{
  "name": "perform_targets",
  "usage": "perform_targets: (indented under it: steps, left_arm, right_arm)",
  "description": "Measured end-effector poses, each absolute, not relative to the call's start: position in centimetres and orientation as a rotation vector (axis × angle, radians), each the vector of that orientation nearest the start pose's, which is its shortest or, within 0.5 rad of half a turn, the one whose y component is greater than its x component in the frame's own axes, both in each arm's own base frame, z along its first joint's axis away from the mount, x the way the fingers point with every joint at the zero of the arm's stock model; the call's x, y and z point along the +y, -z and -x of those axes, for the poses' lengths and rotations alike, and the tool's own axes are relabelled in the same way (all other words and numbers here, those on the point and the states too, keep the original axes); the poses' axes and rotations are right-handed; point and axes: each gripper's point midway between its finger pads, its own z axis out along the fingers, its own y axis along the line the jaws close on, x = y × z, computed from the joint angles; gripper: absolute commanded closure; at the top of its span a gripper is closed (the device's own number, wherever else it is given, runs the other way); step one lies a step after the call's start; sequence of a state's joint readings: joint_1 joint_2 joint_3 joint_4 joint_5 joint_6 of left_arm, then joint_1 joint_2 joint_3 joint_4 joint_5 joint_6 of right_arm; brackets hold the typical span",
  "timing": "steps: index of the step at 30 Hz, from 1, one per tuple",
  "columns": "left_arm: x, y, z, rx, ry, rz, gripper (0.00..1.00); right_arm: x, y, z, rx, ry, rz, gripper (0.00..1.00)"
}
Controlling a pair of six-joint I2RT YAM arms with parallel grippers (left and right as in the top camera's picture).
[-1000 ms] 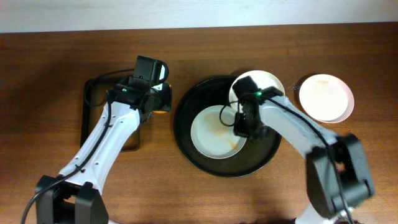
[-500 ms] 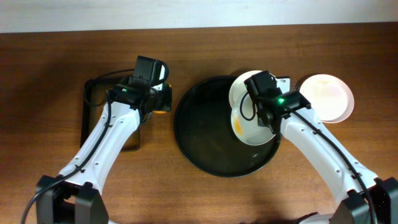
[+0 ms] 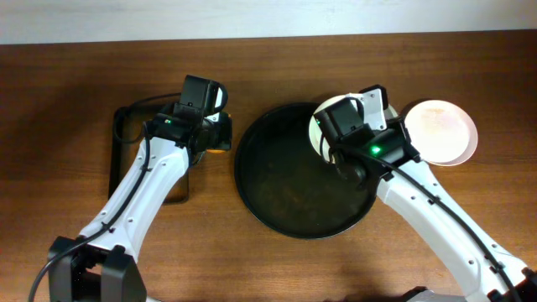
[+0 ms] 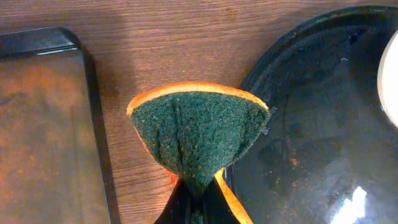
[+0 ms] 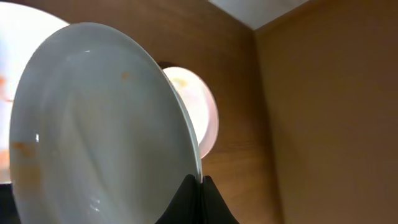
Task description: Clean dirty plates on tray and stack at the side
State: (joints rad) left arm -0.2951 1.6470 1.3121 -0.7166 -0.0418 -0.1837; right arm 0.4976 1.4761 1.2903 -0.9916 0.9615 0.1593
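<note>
The jaws pinch a folded sponge (image 4: 198,134), its green scouring face outward and edged in orange, fanning out ahead of them over the wooden bench (image 4: 186,43). Left of the jaws lies a rusty rectangular tray (image 4: 43,137). To their right is the glossy black round tray (image 4: 311,143), and a sliver of white plate (image 4: 391,78) shows at the far right.

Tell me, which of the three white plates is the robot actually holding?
The plate pinched at its rim by the right claw. The other two lie flat: one on the black tray, one on the table beside it.
</note>
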Motion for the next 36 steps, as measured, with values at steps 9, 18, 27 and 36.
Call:
perform_targets:
  steps: [9,18,27,36]
  left_arm:
    - [-11.3,-14.0,-39.7,2.622,0.112,-0.132,0.99]
    - [-11.3,-13.9,-39.7,2.625,0.112,-0.132,0.99]
    - [-11.3,-13.9,-39.7,2.625,0.112,-0.132,1.00]
    - [-11.5,-13.9,-39.6,2.628,0.127,-0.136,1.00]
  right_arm:
    - [1.4,-24.0,-34.1,2.243,1.024,0.010,0.96]
    - [-11.7,-22.0,-34.1,2.149,0.737,-0.946,0.96]
    - [-10.9,-17.4,-32.3,2.420,0.334,-1.120,0.70]
    - [-5.1,-14.7,-38.8,2.559,-0.120,-0.742,0.37]
